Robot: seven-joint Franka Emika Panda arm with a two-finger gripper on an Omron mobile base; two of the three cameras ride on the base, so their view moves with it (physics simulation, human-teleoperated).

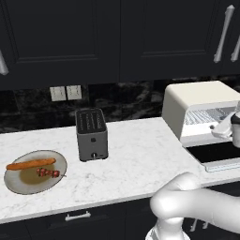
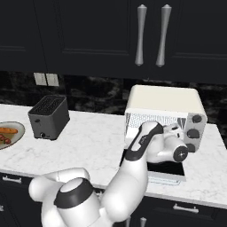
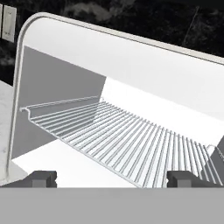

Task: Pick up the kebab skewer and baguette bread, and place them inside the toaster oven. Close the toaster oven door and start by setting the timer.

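So the cream-white boxy toaster oven (image 1: 197,105) sits at the right end of the white marble counter (image 1: 136,159), and its dark glass door (image 1: 220,153) is folded down flat toward the near edge, so the inside is wide open. The arm's two-finger gripper (image 3: 111,178) is parked right in front of that opening, looking in at the bare silver wire rack (image 3: 127,140); the jaws are spread as wide as they go and there's nothing between them. Meanwhile the food is way off at the left end of the counter: the long orange-brown baguette bread (image 1: 31,163) and the short kebab skewer with dark-red meat chunks (image 1: 49,173) lie side by side on a round grey plate (image 1: 14,183), baguette on the far side, skewer nearer, and they look untouched. A small dark-grey slot toaster (image 1: 91,134) stands between the plate and the oven. Looks like the oven is ready and the loading hasn't started, but the step in hand is still at the oven, reaching in toward the rack. Next the arm has to pull back from the oven, swing left past the slot toaster, and drop over the plate. The skewer is thin, so the pinch probably needs to land across the meat chunks.
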